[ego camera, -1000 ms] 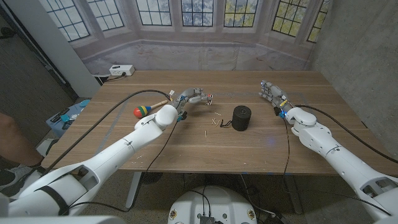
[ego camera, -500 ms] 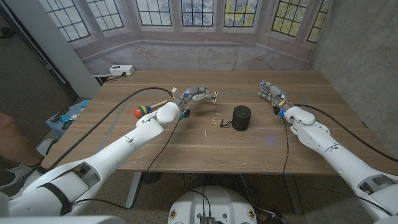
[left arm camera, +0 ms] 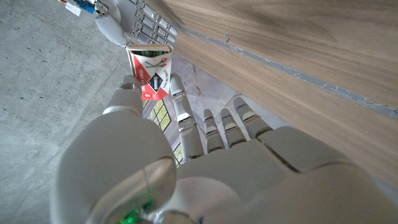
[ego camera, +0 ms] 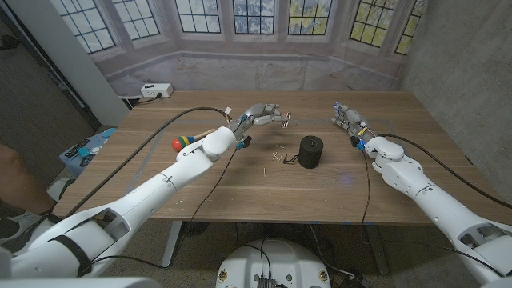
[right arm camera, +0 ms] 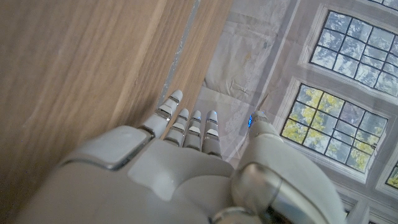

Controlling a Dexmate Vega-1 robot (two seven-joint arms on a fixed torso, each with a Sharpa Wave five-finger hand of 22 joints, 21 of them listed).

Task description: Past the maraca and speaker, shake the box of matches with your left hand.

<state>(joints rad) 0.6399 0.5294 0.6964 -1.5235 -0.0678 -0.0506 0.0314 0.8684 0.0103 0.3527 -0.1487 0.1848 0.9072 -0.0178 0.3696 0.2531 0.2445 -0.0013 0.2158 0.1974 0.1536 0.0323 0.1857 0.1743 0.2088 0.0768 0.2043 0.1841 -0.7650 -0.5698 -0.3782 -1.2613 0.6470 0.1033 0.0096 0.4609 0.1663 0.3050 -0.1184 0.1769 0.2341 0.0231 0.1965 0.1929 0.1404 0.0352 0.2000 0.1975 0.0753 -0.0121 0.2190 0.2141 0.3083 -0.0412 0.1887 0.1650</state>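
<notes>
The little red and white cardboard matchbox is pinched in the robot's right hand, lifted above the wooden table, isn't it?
Not quite: the left hand pinches the red and white matchbox, lifted above the wooden table, as the left wrist view shows. The right hand holds nothing.

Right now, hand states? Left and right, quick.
Left hand: holding the matchbox between thumb and fingers.
Right hand: open, fingers straight, holding nothing.

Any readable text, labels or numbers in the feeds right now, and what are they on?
None can be read.
Box of matches, held by the left hand: red and white print, too blurred to read.
Speaker: no legible marking.
Maraca: coloured bands, no text.
</notes>
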